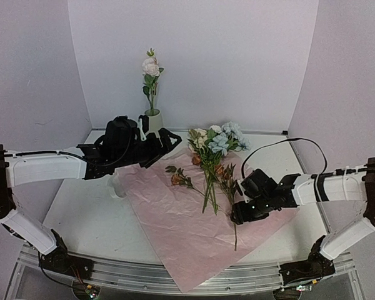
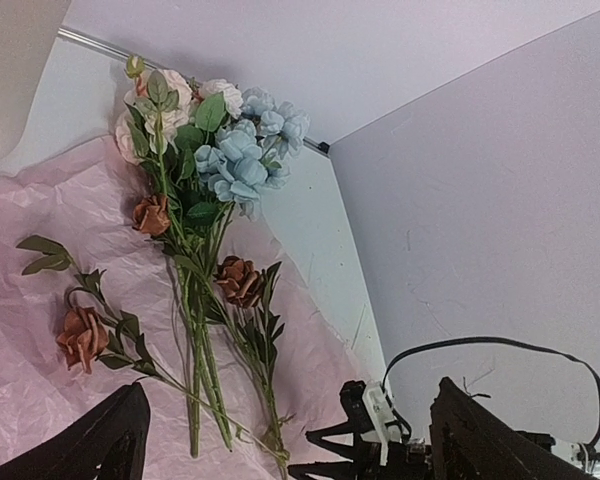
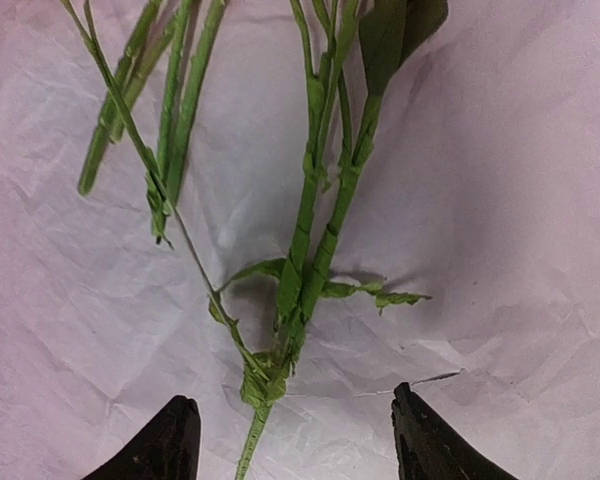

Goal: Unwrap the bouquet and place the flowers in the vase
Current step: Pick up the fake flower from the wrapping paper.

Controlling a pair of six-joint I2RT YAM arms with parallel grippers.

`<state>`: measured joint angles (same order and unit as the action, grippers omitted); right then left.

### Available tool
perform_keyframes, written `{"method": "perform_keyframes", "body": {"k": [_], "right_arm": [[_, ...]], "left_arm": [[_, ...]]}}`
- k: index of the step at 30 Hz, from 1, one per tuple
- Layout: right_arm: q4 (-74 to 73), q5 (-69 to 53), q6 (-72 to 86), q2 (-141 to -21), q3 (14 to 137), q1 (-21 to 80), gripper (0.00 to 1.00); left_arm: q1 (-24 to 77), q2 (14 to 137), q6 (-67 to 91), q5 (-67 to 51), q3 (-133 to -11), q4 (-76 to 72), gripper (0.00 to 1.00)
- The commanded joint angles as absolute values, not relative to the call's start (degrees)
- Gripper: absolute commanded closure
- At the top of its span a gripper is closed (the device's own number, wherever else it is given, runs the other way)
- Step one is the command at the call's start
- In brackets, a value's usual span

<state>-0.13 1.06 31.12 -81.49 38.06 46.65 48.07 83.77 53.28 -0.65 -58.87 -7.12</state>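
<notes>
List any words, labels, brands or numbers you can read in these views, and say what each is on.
None: no readable text in any view.
The vase, the flowers and the pink paper carry no print.
The left arm and the right arm show no lettering; any marking there is too small to make out.

The left arm [image 1: 122, 144] hides the vase's [image 1: 154, 117] lower part.

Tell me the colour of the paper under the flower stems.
Pale lilac-pink, plain and crinkled; the paper shows best in the right wrist view.
</notes>
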Motion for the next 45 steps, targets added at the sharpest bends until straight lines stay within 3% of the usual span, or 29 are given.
{"method": "perform_keyframes", "body": {"k": [1,17,19,22,26,36,45], "right_arm": [[-5.1,5.6,33.5,-84.3,40.5,48.9,0.38],[-5.5,9.3,33.0,-94.0,46.6,51.9,0.54],[-5.5,9.7,33.0,-95.0,47.4,52.1,0.61],[-5.7,9.1,33.3,-94.7,48.1,52.1,0.86],[-5.5,8.5,34.5,-90.3,48.0,52.2,0.98],[-4.2,9.2,34.9,-74.7,49.0,52.2,1.00],[-1.7,7.3,34.3,-74.3,55.8,52.2,1.00]], "left_arm": [[48.3,84.2,51.5,1.6,-61.6,-9.1,0.01],[48.3,82.1,50.0,2.9,-60.1,-8.8,0.01],[48.3,81.9,49.9,3.0,-60.0,-8.7,0.01],[48.3,81.4,49.6,3.2,-59.7,-8.7,0.01],[48.3,80.4,49.6,3.2,-59.3,-8.7,0.01],[48.3,78.3,52.1,-0.5,-59.6,-8.6,0.01],[53.1,82.2,53.2,-8.2,-66.4,-9.2,0.00]]}}
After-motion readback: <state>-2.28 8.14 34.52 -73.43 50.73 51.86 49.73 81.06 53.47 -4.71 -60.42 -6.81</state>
